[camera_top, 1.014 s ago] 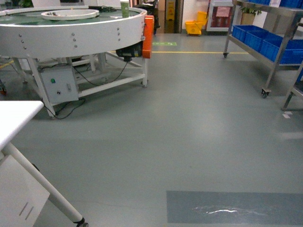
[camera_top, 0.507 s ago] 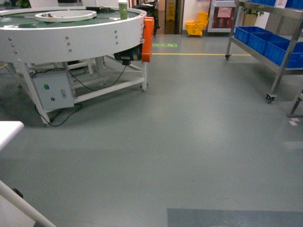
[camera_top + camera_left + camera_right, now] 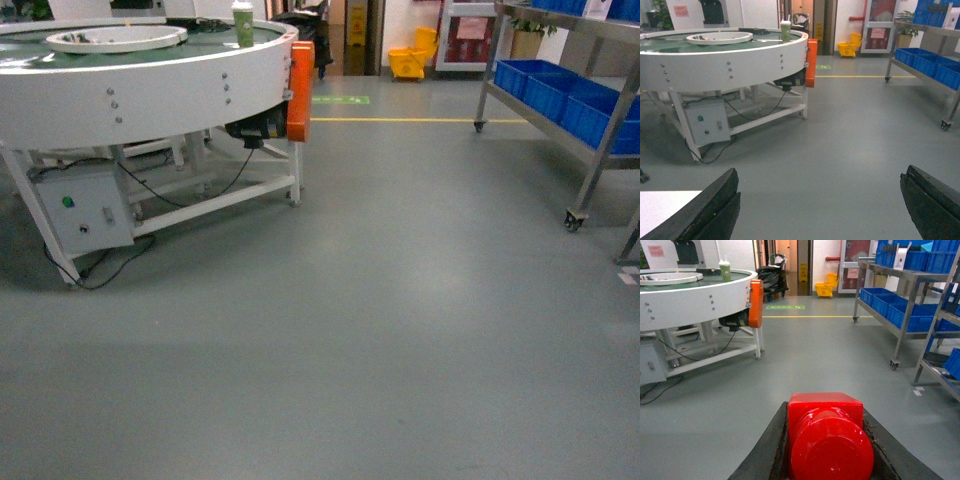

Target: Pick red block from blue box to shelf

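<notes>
Turning away from the white table, now out of head view, the red block is being carried pinched in the right gripper toward the shelf ahead-right; left gripper is being held spread, empty.

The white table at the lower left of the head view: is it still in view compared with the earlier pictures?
No. It has left the head view, while the round conveyor slid leftward, so the camera itself moved.

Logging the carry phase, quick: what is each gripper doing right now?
Left gripper: open, nothing between its fingers.
Right gripper: shut on the red block.
</notes>
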